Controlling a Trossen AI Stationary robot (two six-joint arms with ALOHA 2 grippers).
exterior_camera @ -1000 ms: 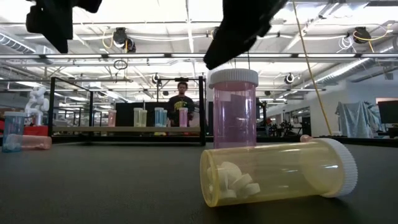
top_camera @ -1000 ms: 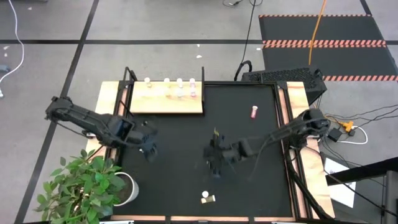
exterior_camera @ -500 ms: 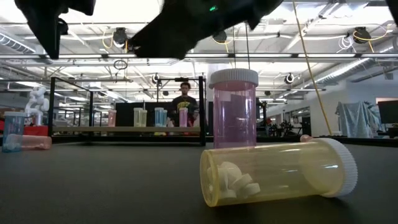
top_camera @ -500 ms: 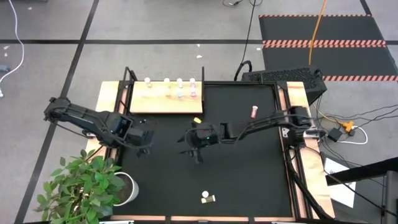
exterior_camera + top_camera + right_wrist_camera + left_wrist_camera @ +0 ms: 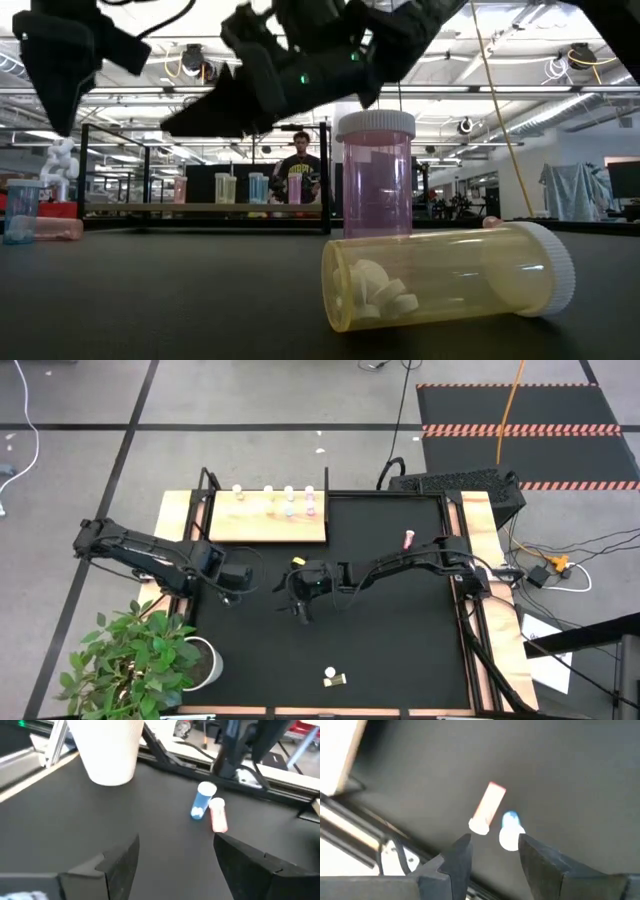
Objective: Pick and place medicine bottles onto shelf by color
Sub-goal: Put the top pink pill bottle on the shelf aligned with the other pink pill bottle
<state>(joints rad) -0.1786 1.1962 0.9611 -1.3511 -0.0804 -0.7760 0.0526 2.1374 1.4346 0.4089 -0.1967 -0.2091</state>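
A light blue bottle (image 5: pixel 510 831) stands upright on the black mat (image 5: pixel 400 630), and a pink bottle (image 5: pixel 488 808) lies on its side next to it. My left gripper (image 5: pixel 492 842) hangs open above them, pointing down, fingers clear of both. My right gripper (image 5: pixel 175 842) is open and empty. It reaches almost level from the table's right toward the same blue bottle (image 5: pixel 202 800) and pink bottle (image 5: pixel 218 815). In the high view the left gripper (image 5: pixel 237 580) hides this pair. The shelf (image 5: pixel 268 525) lies at the far left, with several bottles (image 5: pixel 289 495) standing along its far edge.
A lone pink bottle (image 5: pixel 408 540) lies far right on the mat. Near the front edge a pink bottle (image 5: pixel 377 175) stands behind a yellow bottle (image 5: pixel 450 275) lying on its side. A potted plant (image 5: pixel 140 655) in a white pot (image 5: pixel 107 750) sits at the near left corner.
My right gripper has swept toward the table's left and sunk, tipping from pointing down to nearly level, toward the blue and pink pair. My left gripper has sunk over that pair and turned a little. No bottle has moved.
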